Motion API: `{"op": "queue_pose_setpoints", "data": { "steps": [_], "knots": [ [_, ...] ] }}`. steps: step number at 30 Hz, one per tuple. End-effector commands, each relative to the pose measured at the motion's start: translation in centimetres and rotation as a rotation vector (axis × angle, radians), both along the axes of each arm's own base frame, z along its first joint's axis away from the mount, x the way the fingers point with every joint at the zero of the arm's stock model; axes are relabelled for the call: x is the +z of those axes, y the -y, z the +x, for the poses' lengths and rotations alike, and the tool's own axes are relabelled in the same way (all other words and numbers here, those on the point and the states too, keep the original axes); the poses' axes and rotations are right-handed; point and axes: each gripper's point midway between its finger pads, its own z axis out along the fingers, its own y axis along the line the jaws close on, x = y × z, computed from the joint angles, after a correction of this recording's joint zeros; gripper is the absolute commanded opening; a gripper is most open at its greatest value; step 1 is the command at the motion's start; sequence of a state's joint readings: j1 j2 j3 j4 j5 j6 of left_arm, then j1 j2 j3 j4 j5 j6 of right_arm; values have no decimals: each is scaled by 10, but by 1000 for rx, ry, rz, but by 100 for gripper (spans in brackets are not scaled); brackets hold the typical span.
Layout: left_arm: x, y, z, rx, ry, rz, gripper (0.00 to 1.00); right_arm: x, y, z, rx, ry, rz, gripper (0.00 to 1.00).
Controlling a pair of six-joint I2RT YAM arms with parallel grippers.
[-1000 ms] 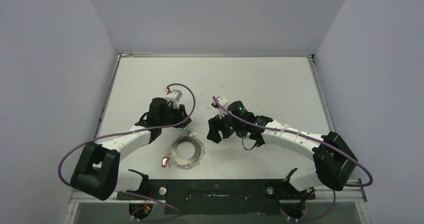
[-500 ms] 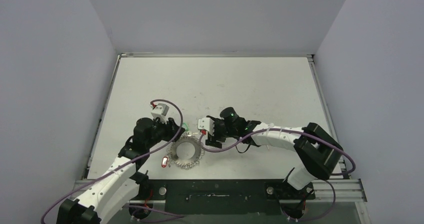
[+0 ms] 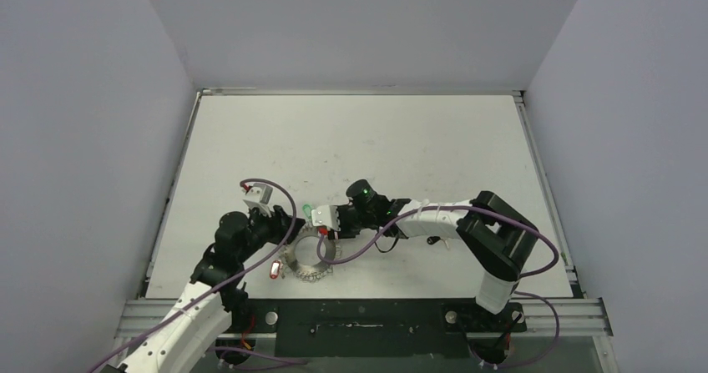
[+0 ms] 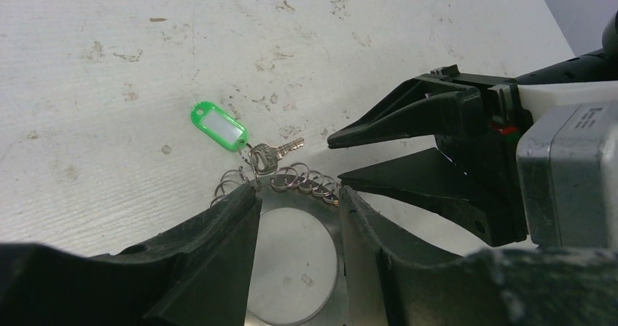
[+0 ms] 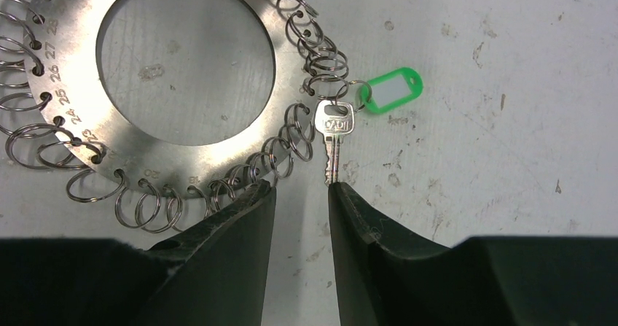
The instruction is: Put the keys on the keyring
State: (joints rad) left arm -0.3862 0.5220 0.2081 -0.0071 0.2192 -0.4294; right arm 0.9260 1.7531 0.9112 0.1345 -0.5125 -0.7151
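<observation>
Keyring (image 5: 233, 145) 1; keys 3; green tag (image 5: 392, 90) 1 | left end effector (image 4: 299, 195), right end effector (image 5: 300, 187): released

Colours: keyring (image 5: 189, 162), brushed silver-grey disc with dark stamped numerals and bright wire loops at its edge; tag (image 5: 392, 92), vivid green frame, white insert; key (image 5: 334, 133), plain silver; table (image 5: 510, 49), white, flecked grey-brown; right gripper (image 5: 300, 195), matt black

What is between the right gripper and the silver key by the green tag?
Nothing visible. The key lies just ahead of the right gripper, blade tip at one fingertip; the keyring and its wire loops sit beside the other fingertip, not between.
</observation>
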Motion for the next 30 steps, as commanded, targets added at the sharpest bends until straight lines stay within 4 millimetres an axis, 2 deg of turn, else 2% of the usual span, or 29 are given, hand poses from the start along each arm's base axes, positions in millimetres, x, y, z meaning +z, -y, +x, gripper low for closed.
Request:
{"op": "queue_pose_setpoints", "data": {
  "steps": [1, 7, 21, 25, 30],
  "knots": [
    [4, 2, 4, 3, 2, -3, 42, 9, -14, 2, 50, 70, 35, 34],
    [2, 4, 7, 0, -13, -4, 42, -3, -9, 1, 46, 81, 5, 34],
    [4, 5, 6, -4, 2, -8, 42, -15, -4, -10, 75, 57, -28, 34],
    [6, 4, 7, -3, 8, -8, 43, -21, -5, -15, 97, 46, -42, 29],
    [6, 4, 7, -3, 10, -7, 43, -24, -7, -18, 105, 47, -49, 28]
  ]
}}
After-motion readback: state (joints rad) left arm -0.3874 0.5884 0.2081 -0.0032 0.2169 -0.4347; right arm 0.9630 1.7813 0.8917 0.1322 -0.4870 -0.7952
